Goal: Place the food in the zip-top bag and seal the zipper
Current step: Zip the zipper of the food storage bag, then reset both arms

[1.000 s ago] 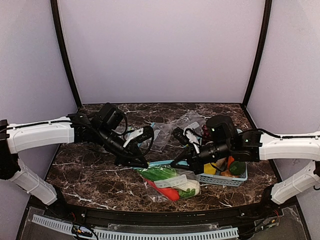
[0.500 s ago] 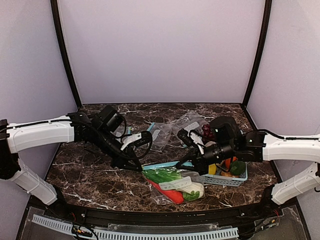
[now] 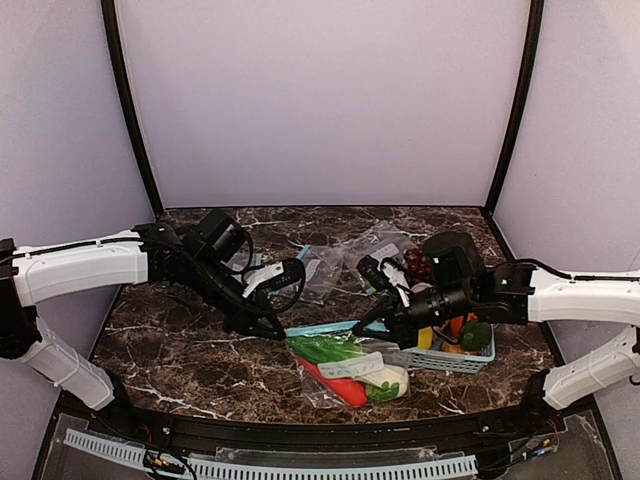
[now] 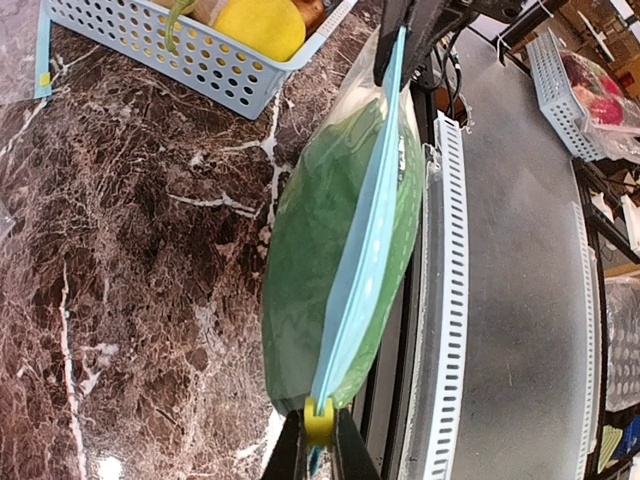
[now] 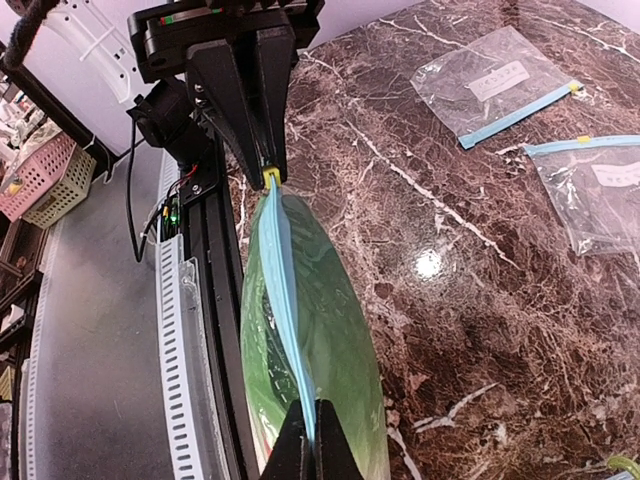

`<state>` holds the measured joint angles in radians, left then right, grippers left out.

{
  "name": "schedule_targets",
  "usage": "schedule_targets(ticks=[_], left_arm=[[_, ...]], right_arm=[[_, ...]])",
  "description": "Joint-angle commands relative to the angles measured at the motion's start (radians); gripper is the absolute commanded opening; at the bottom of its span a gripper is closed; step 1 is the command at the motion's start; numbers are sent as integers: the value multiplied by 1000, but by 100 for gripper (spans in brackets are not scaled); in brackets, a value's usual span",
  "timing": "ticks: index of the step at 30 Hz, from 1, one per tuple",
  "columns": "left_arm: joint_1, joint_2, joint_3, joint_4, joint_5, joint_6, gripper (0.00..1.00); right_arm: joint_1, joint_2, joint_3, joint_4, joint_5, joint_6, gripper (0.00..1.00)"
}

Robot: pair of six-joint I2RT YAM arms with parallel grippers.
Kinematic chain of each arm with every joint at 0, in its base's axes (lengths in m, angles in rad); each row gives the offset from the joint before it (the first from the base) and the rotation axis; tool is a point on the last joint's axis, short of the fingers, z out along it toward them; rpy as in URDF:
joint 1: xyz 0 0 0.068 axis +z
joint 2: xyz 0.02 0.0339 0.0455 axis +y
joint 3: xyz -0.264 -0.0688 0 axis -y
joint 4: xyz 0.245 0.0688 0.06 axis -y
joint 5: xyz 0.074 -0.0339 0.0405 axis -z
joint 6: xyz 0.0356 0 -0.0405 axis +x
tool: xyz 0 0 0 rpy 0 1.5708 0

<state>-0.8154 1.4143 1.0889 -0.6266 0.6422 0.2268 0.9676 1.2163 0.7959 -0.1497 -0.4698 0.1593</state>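
The zip-top bag (image 3: 345, 372) hangs just above the table's front middle, held between both grippers. Through its plastic I see the food: leafy green (image 3: 325, 348), white stalk (image 3: 385, 375) and a red-orange piece (image 3: 342, 388). The light-blue zipper (image 3: 330, 328) runs taut along its top edge. My left gripper (image 3: 272, 330) is shut on the zipper's yellow slider (image 4: 318, 420) at the left end of the zipper (image 4: 360, 230). My right gripper (image 3: 383, 325) is shut on the strip's other end (image 5: 290, 330). In the right wrist view the left gripper (image 5: 268, 170) holds the slider (image 5: 270, 179) at the far end.
A light-blue basket (image 3: 450, 358) with a lemon (image 3: 420, 338), lime (image 3: 476, 335) and orange stands right of the bag. Smaller clear bags (image 3: 325, 265) (image 5: 495, 85) lie behind, with purple grapes (image 3: 415, 262) nearby. The black table edge (image 3: 320, 425) runs just in front.
My left gripper has drawn leftward with the slider while the right gripper shifted slightly right, so a longer stretch of zipper shows between them. The bag has moved little.
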Motion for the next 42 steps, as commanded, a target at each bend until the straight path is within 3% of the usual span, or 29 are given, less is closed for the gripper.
schedule_targets(ticks=[1,4,7,11,13,20,25,33,39,42], left_arm=[[21,-40,-31,-21,-78,-123,5],[22,-92,-69,137,-97,-271,17],[22,-138,-63,222,-130,-399,47],[29,-234,-42,257,-262,-497,76],[49,-280,-40,245,-299,-522,84],[104,-288,-32,247,-267,-598,86],[142,-285,-54,274,-301,-605,87],[198,-265,-79,395,-300,-682,88],[262,-225,-82,375,-309,-688,90],[310,-211,-85,362,-367,-651,90]], right_arm=[[-25,-31,-30,69,32,98,0],[-9,2,-47,183,31,178,0],[16,51,-40,258,58,227,0],[21,134,-17,345,70,269,0],[21,187,5,378,70,282,0],[-18,370,134,344,105,383,0],[-49,394,179,278,201,364,4],[-100,410,249,199,230,297,48],[-141,373,304,100,274,231,84],[-195,324,331,33,318,187,98]])
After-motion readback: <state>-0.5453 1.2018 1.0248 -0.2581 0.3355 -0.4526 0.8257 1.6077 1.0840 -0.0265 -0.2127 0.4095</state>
